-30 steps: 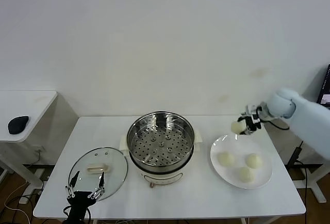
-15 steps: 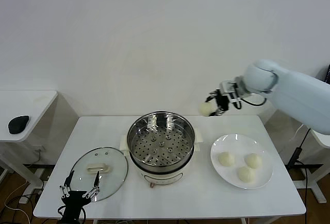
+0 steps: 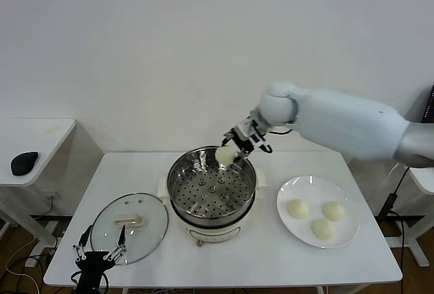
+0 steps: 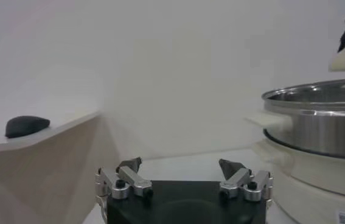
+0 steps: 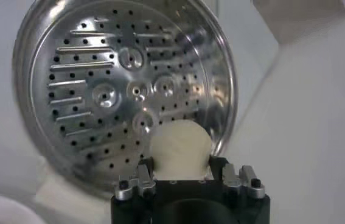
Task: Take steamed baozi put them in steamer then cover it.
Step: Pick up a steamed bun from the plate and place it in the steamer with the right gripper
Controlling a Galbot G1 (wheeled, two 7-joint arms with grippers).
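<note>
My right gripper [image 3: 230, 150] is shut on a cream-white baozi [image 3: 224, 154] and holds it over the far right rim of the open steel steamer [image 3: 211, 187]. In the right wrist view the baozi [image 5: 181, 148] sits between the fingers above the perforated tray [image 5: 117, 97], which has no bun on it. Three more baozi [image 3: 319, 216] lie on the white plate [image 3: 342, 238] at the right. The glass cover [image 3: 129, 226] with its cream handle lies flat on the table left of the steamer. My left gripper [image 3: 100, 250] hangs open and empty at the table's front left edge.
A side table with a black mouse [image 3: 24, 162] stands to the left, also in the left wrist view [image 4: 26, 125]. The steamer's side [image 4: 324, 131] fills the space near the left gripper. The wall runs close behind the table.
My right arm has carried the baozi leftward from above the plate to over the steamer's far rim. The left gripper has shifted slightly at the front edge.
</note>
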